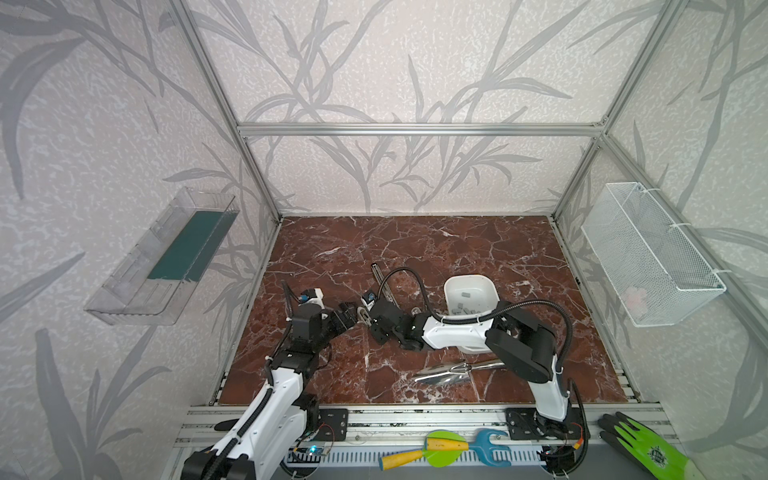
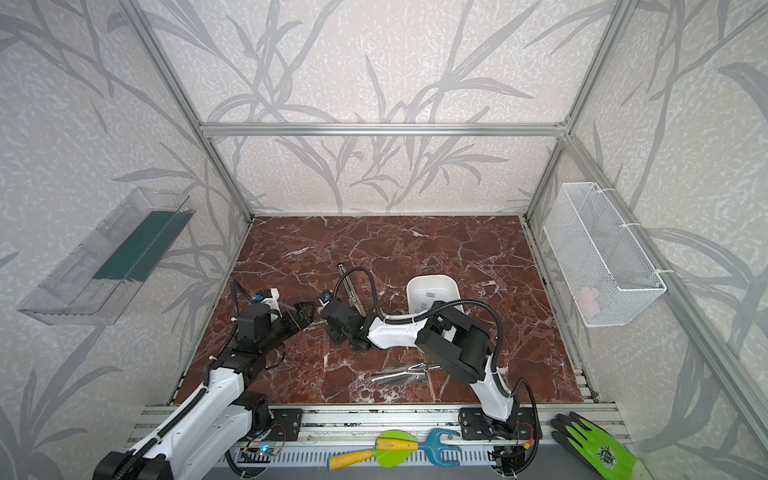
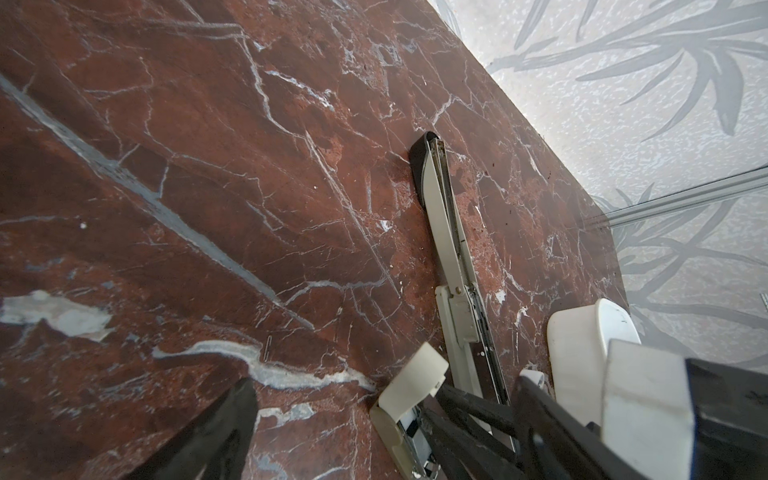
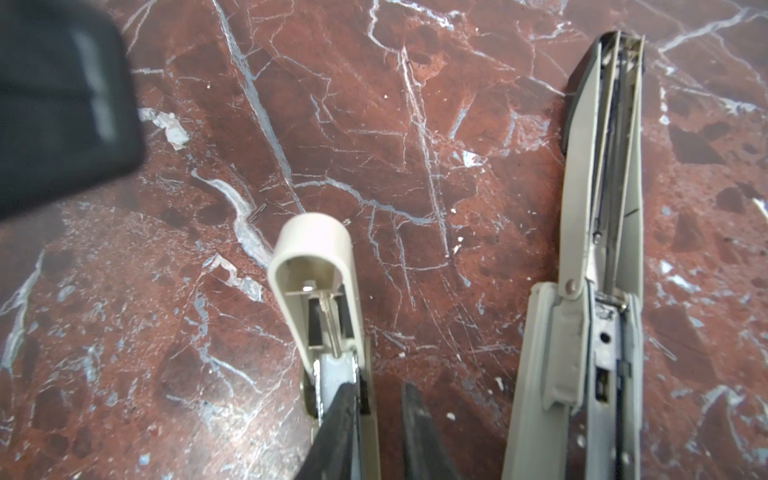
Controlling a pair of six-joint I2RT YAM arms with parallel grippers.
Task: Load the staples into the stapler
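Note:
A long grey stapler (image 1: 384, 286) (image 4: 598, 232) lies opened flat on the marble table. Beside it lies a small beige stapler (image 1: 363, 314) (image 4: 316, 270) (image 3: 415, 374), its channel facing up. My right gripper (image 4: 374, 419) has one finger in that channel. Its other finger is outside the side wall, with a strip of table showing between. My left gripper (image 3: 382, 415) (image 1: 351, 318) is open wide, its fingers short of the small stapler's end. The staples (image 1: 459, 308) (image 2: 430, 293), grey strips, lie in a white bowl (image 1: 469, 279), partly hidden by the right arm.
A shiny metal trowel (image 1: 449, 372) lies near the table's front edge. A wire basket (image 1: 652, 257) hangs on the right wall and a clear tray (image 1: 162, 257) on the left wall. Toy tools (image 1: 440, 451) and a green glove (image 1: 648, 449) rest on the front rail.

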